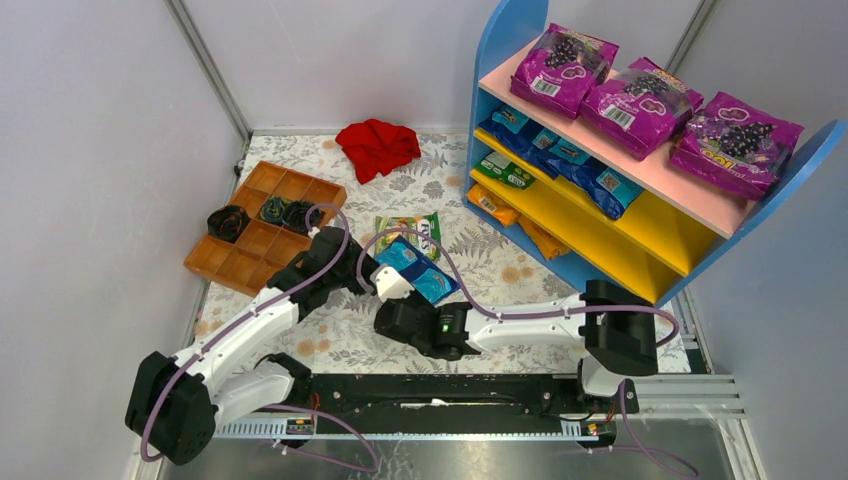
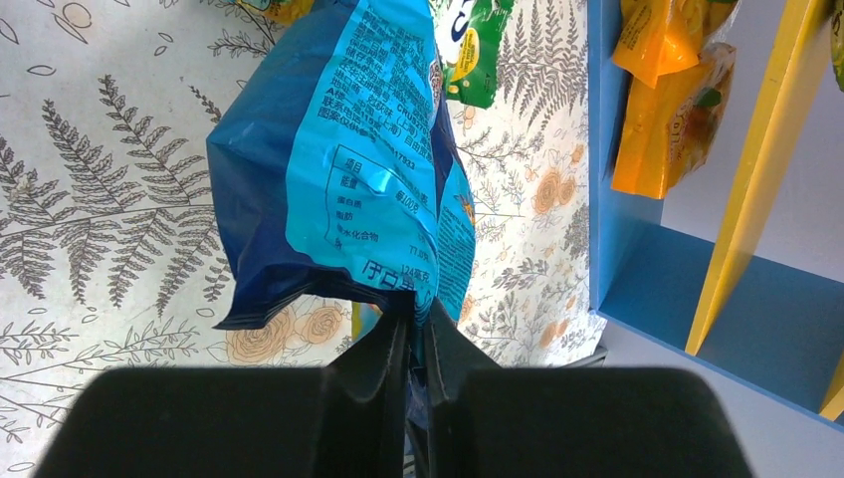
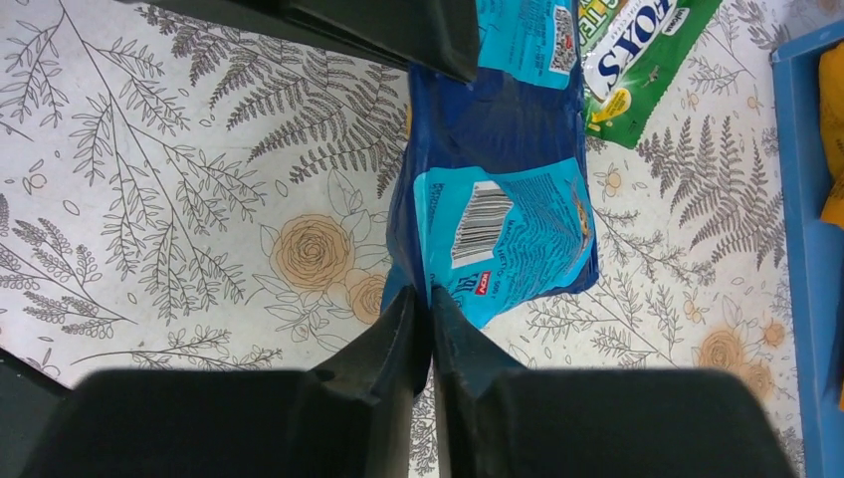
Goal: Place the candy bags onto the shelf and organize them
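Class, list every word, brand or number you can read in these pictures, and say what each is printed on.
"FOX'S": white letters on the green bag.
Small print on the blue bag: the numbers and Chinese lines are too small to read.
Barcode digits on the blue bag: too small.
Purple bags and the smaller bags on the shelf: print too blurred.
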`<action>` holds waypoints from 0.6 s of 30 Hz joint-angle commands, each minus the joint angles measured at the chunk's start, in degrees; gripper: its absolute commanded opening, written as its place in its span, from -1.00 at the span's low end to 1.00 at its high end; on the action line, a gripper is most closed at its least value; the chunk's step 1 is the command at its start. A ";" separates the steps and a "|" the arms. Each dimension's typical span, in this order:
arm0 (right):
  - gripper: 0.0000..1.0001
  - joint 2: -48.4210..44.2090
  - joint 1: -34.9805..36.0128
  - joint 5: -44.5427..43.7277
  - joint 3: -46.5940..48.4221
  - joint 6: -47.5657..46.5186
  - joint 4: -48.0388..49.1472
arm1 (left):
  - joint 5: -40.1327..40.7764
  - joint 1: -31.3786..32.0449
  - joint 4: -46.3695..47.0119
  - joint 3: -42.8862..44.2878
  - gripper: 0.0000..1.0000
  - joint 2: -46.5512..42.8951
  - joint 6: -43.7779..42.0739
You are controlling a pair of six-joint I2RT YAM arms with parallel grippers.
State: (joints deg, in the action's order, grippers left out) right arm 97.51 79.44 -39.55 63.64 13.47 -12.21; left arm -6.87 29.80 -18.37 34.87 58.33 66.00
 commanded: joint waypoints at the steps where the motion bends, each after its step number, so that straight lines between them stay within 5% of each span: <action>1: -0.87 -5.55 -0.29 -1.69 -2.67 1.17 2.90 | 1.04 -0.01 4.96 3.72 -0.72 -0.57 -0.86; 2: -0.99 -6.43 -0.26 -1.45 -3.29 1.42 3.56 | 1.37 -0.13 4.63 3.80 -0.59 -0.61 -1.20; 6: -1.00 -10.10 -0.41 -0.99 -6.65 1.64 5.76 | 3.00 -1.10 0.93 4.96 0.20 -1.39 -3.72; 8: -1.00 -12.12 -0.68 0.14 -8.34 1.31 7.10 | 2.88 -2.09 0.29 5.05 0.44 -2.19 -4.97; 15: -1.00 -16.02 -1.39 0.31 -11.78 0.42 8.34 | 0.14 -3.87 -0.12 3.37 0.51 -1.74 -4.57; 18: -1.00 -16.68 -1.48 0.84 -12.51 -0.63 8.58 | -0.10 -4.09 0.83 2.65 0.38 -1.16 -4.54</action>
State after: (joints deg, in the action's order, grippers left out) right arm 84.18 78.26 -37.85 51.13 13.69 -7.57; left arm -6.92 26.15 -19.99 37.47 57.10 62.39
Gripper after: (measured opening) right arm 0.011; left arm 0.724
